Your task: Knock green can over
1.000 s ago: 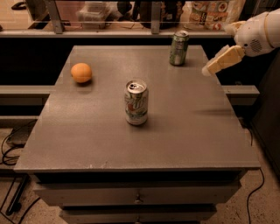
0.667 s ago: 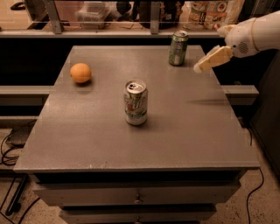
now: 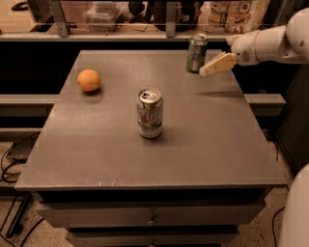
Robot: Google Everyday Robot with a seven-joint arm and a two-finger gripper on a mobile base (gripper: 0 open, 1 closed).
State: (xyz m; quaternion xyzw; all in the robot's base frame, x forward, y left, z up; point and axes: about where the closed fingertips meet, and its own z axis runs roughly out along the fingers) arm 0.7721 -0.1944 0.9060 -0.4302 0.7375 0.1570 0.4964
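The green can stands upright near the far edge of the grey table, right of centre. It has a dark green body with pale markings and a silver top. My gripper comes in from the right on a white arm. Its pale tip hangs above the table just to the right of the green can's lower half, very close to it. I cannot tell if it touches the can.
A white-and-silver can with a green and red logo stands upright at the table's middle. An orange lies at the far left. A shelf with bags and boxes runs behind the table.
My gripper has moved left and slightly forward, from well right of the green can to right beside it. The green can, the other can and the orange have not moved.
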